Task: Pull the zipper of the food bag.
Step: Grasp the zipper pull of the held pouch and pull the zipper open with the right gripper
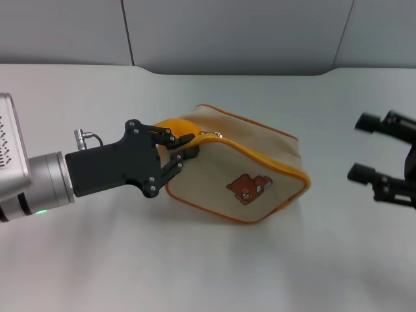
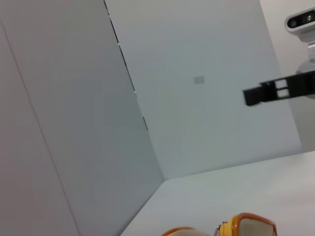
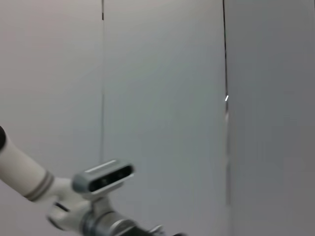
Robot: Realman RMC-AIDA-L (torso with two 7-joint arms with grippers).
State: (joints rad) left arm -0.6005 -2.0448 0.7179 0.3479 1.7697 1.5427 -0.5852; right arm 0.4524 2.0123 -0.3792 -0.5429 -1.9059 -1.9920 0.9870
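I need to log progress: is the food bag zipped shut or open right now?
Shut, it seems: the food bag shows no gap along its orange rim, and the zipper sits at the end by the left gripper.

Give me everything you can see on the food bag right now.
The food bag is a boxy beige fabric pouch with orange piping along its edges and a small brown bear picture on the side facing the camera. It lies tilted on the white table. An orange loop strap sits at its left end, where the left gripper has its fingers against the bag. The small silver zipper pull shows on the top rim beside those fingers. The right gripper hangs apart, open.
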